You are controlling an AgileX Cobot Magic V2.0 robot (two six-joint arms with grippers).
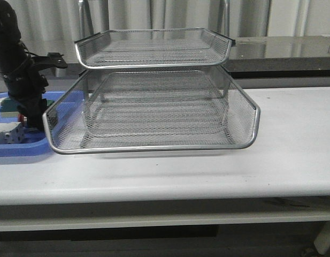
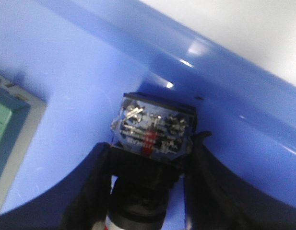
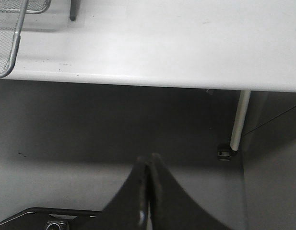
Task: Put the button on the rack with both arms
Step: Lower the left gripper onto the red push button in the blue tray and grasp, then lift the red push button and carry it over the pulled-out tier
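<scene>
The white tabletop [image 1: 293, 160] carries the silver rack [image 1: 154, 112]; at its 9 o'clock lies a blue tray [image 1: 15, 147]. The left wrist view shows the button [image 2: 152, 132], clamped in the left end effector [image 2: 148, 191] above that tray. The right end effector [image 3: 148, 191], fingers pressed together and empty, hangs off the tabletop edge.

We see a white table [image 1: 293, 160] carrying the silver wire rack [image 1: 154, 107] and, beside it, a blue tray [image 1: 25, 147].
</scene>
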